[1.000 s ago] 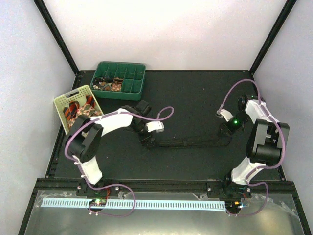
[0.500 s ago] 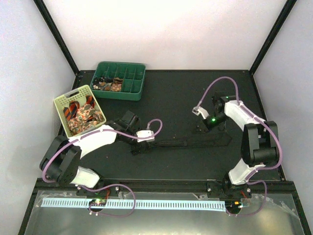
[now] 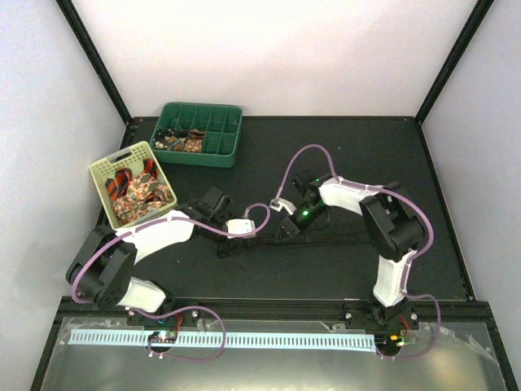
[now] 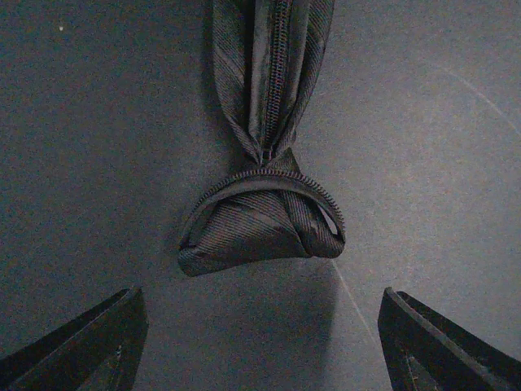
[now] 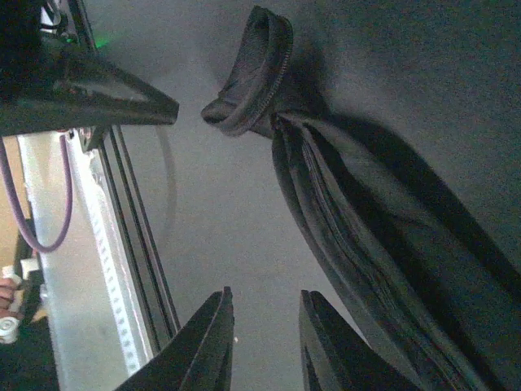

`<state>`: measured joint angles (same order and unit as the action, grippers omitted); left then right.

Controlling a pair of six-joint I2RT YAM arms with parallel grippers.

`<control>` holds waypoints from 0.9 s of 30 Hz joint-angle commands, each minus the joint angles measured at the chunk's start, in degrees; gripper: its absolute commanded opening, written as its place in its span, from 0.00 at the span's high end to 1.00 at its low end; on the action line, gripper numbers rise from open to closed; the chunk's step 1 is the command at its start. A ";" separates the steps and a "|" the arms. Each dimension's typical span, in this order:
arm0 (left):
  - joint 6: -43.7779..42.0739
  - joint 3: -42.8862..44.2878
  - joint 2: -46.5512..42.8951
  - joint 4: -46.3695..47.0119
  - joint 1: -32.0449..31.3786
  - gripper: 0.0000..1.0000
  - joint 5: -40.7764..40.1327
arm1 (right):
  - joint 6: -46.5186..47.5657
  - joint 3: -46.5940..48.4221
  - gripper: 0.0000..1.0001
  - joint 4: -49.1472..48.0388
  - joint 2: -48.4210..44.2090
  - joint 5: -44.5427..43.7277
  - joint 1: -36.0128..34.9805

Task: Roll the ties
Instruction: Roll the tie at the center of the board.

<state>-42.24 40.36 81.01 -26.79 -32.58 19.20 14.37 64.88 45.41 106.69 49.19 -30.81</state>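
When you look down from the top cam, the dark tie point(image 3: 326, 236) lies stretched flat across the black table point(image 3: 342, 163), with the left gripper point(image 3: 230, 246) at its left end and the right gripper point(image 3: 289, 231) a bit further along, and more ties point(image 3: 134, 186) sit in the yellow basket point(image 3: 122, 155) near the green tray point(image 3: 234, 138). Left wrist cam: the left gripper point(image 4: 260, 326) has its jaws spread wide around nothing, and the dark tie point(image 4: 260, 232) has its tip folded into a little loop just ahead of them. Right wrist cam: the right gripper point(image 5: 264, 342) has its fingers almost together, with a slim empty gap between them, just beside the dark tie point(image 5: 366, 244).
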 commanded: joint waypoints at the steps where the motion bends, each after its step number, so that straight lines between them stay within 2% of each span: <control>1: -0.76 -0.63 0.22 1.96 0.21 0.20 -0.30 | -5.47 3.40 0.78 -6.06 3.90 3.08 -2.99; 4: -0.66 -1.21 0.09 2.46 0.12 0.20 0.46 | -8.81 4.27 0.82 -8.98 6.28 3.26 -3.67; 16: 1.22 -1.01 3.32 5.81 -0.18 0.22 0.57 | -6.89 6.83 0.88 -7.57 15.15 -0.36 -6.47; 23: 0.98 0.87 6.60 5.39 -1.48 0.31 1.52 | -6.79 5.01 0.90 -7.86 16.62 -5.93 -5.56; 27: 0.92 1.51 7.37 5.29 -2.18 0.43 1.02 | -6.87 5.30 0.90 -7.56 17.07 -6.07 -5.39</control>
<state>-41.17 39.72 87.24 -22.37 -33.87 19.31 7.35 71.55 38.24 120.46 51.35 -36.49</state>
